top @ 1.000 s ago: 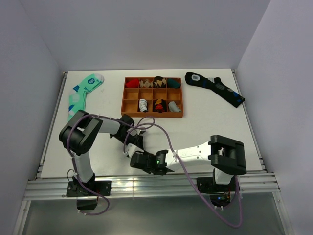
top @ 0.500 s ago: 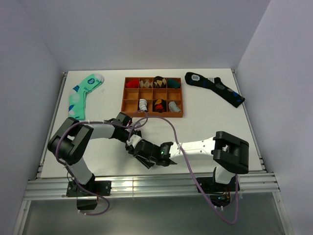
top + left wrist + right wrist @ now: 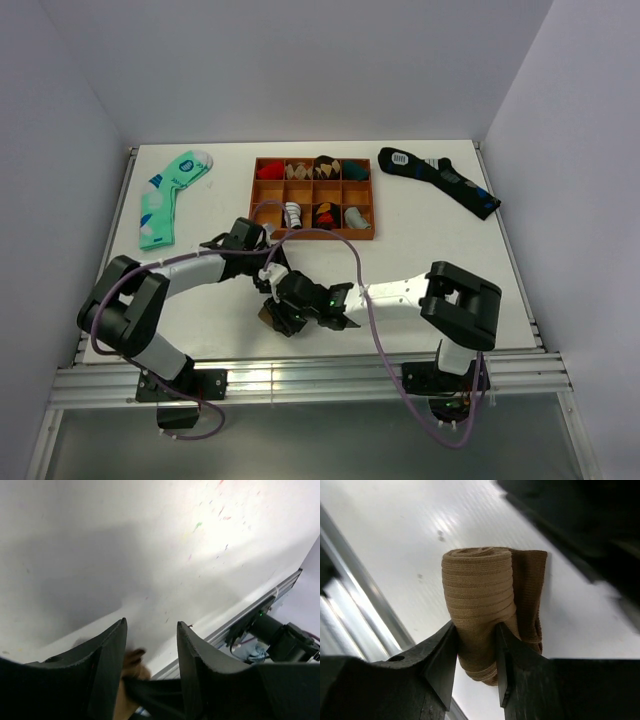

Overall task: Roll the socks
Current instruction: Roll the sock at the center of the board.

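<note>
— What do we have, going left to right?

— At the far left of the white surface (image 3: 420,260) we count one mint-green sock with white dots (image 3: 165,195), lying flat. Next comes the left claw (image 3: 150,625). Its fingers stand apart, with the tan-brown knit and the right claw in view between them.

— And the tan-brown knit socks (image 3: 479,592)?

— We see one tight roll. Ribbed bands run round it, the spiral shows at its end, and a looser flap of the same knit lies along one side. We cannot tell how many socks are in it. It is near the front edge of the surface, just beside the left claw and well apart from the tray. The right claw (image 3: 475,627) is clamped on it, one finger on each side.

— Further right?

— One orange-brown wooden tray (image 3: 345,235) with twelve compartments, three rows of four, and small sock bundles in most of them. Past it we count one dark navy sock with blue patches (image 3: 440,180), flat near the far right corner.
</note>
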You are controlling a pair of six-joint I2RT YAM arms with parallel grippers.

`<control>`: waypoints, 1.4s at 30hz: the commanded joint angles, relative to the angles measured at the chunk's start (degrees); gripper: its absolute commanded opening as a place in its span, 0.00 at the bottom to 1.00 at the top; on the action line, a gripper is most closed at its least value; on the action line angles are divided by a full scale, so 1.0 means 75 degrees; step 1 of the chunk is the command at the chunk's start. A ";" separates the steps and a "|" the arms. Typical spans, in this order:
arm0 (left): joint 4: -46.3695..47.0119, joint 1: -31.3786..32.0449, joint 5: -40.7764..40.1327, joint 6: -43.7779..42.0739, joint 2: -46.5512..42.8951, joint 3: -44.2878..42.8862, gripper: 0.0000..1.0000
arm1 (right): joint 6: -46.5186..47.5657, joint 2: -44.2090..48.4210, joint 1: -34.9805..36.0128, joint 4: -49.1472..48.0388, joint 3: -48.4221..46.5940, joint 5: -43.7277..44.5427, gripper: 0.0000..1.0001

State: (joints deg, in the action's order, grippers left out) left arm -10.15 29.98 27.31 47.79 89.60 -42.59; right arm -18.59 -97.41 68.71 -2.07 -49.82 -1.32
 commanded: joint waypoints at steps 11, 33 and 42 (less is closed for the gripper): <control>-0.0204 -0.0059 -0.2511 0.0388 -0.1175 -0.0216 0.51 | -0.1084 -0.1309 -0.0220 0.1307 0.0409 -0.0609 0.11; -0.2830 -0.0376 -0.5587 0.2627 -0.4585 0.0799 0.51 | -0.2126 -0.1731 -0.0290 0.1307 0.0350 -0.0479 0.06; -0.2326 0.0244 -0.5539 0.3634 -0.5830 0.2186 0.51 | -0.2806 -0.1872 -0.0665 0.0674 0.0643 -0.1371 0.04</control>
State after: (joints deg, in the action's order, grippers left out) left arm -29.47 29.08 -13.02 70.48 45.93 -26.74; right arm -38.11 -104.12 63.79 -12.05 -50.39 -10.92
